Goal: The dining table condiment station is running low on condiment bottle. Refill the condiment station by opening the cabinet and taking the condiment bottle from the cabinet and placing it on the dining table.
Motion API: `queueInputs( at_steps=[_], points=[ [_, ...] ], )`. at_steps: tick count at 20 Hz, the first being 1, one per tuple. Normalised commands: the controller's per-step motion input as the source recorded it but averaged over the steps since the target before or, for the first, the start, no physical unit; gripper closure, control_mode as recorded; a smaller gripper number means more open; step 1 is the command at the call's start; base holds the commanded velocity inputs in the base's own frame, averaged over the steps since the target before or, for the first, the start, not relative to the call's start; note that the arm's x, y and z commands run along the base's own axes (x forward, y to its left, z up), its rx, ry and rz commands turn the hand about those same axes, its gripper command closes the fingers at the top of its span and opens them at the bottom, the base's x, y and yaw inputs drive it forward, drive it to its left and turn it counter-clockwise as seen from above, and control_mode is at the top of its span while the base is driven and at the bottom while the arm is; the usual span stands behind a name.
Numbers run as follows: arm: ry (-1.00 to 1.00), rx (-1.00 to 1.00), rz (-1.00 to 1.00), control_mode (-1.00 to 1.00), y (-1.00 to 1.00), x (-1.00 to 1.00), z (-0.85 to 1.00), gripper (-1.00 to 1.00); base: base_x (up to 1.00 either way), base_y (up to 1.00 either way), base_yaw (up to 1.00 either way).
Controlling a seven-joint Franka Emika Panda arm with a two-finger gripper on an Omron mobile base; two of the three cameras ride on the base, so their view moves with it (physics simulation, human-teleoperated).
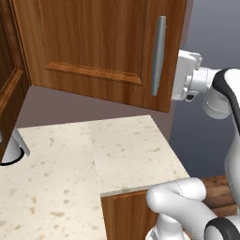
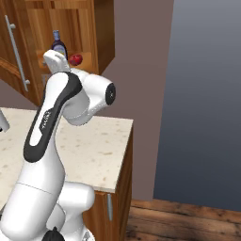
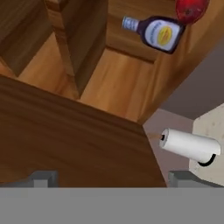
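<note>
The cabinet's door (image 1: 93,47) stands swung open, its silver bar handle (image 1: 159,55) on the free edge. My hand is just right of that edge, behind the handle. On the wooden shelf (image 3: 118,83) inside stands the condiment bottle (image 3: 158,33), dark navy with a yellow-and-white label and a pale blue cap; the condiment bottle (image 2: 58,47) is just beyond my wrist. My gripper (image 3: 113,179) is open and holds nothing, some way short of the bottle, with the door panel (image 3: 78,135) close in front of it. The dining table is out of view.
A red round object (image 3: 190,8) sits right beside the bottle on the shelf. A white paper towel roll (image 1: 11,149) stands on the speckled worktop (image 1: 131,145) under the cabinet. A wooden divider (image 3: 81,39) splits the cabinet interior. Wooden floor (image 2: 188,221) lies to the right.
</note>
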Motion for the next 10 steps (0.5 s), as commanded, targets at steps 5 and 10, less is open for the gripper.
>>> queueInputs(
  at_steps=[5,10],
  points=[
    [0.0,-0.08,0.31,-1.0,0.81,-0.84,0.08,-1.0,0.0,0.0,0.0],
    [-0.06,-0.11,0.19,-1.0,0.96,-0.97,0.1,-1.0,0.0,0.0,0.0]
  ],
)
